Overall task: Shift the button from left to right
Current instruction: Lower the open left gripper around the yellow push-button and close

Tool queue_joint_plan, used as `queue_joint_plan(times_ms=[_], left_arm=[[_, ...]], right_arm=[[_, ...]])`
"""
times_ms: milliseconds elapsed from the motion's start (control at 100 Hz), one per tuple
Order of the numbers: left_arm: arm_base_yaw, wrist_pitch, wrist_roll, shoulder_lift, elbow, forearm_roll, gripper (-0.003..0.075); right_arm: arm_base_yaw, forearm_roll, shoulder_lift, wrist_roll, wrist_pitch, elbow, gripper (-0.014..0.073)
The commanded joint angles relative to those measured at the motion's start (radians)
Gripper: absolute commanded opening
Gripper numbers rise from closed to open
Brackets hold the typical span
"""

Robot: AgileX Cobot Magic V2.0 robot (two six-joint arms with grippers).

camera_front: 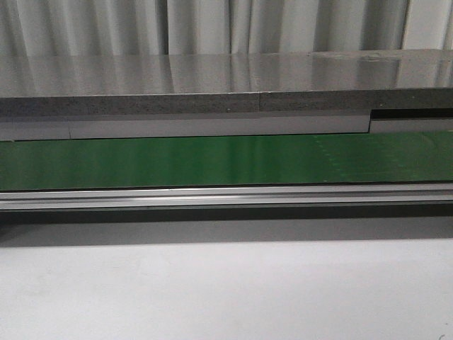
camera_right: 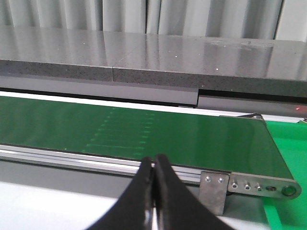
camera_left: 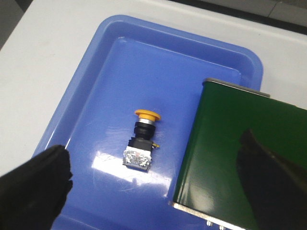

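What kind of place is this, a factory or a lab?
Probably a lab test bench set up like a small factory line. A green conveyor belt in a metal frame runs across a plain white table, and an industrial push button lies in a blue tray at the belt's end.

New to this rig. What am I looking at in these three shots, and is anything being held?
It is a two-armed robot at a conveyor. The front view looks forward over the white table at the green belt; no arms show there. The left wrist camera looks down on a blue tray beside the belt's end. In it the button lies on its side, yellow cap away from the black fingers, which are spread wide and touch nothing. The right wrist camera faces the belt, its fingers pressed together on nothing. So nothing is held yet.
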Motion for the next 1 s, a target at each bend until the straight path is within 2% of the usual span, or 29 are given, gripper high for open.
queue_joint_plan(times_ms=[0,470,990], left_arm=[[0.007,-0.069,-0.002,0.05,-0.066,0.013,0.0659],[0.007,-0.061,-0.002,0.347,-0.217,0.018,0.0659],[0.054,-0.074,-0.002,0.459,-0.219,0.011,0.0659]], right_arm=[[-0.001,-0.01,-0.021,0.0,-0.087,-0.016,-0.0068],[-0.001,-0.01,-0.021,0.0,-0.087,-0.016,-0.0068],[-0.001,-0.01,-0.021,0.0,-0.087,-0.016,-0.0068]])
